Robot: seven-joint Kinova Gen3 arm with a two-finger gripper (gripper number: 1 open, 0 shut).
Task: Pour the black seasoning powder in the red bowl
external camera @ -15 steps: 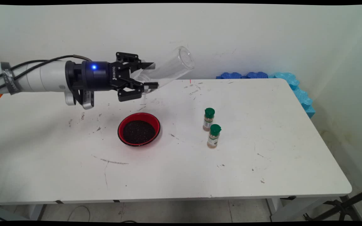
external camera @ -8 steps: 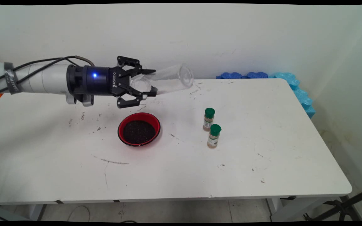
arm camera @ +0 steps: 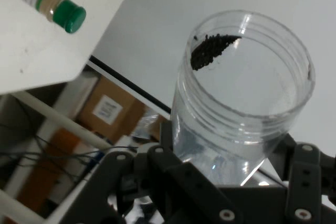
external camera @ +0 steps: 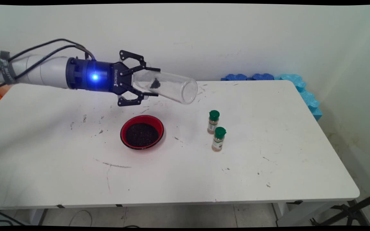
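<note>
Jar (external camera: 165,88), pinched near its mouth in my gripper (external camera: 148,82), hangs tipped slightly base-down above the table's (external camera: 268,166) far edge, beyond the bowl (external camera: 142,132), a few dark grains inside.

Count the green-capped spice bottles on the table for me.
2. One spice bottle stands right of the red bowl; the other stands just in front of it, nearer the camera. None appears hidden.

jar (external camera: 169,87) tilted slightly base-down in fingers (external camera: 154,69) | red bowl (external camera: 142,132) below | two spice bottles (external camera: 213,122) right
</note>
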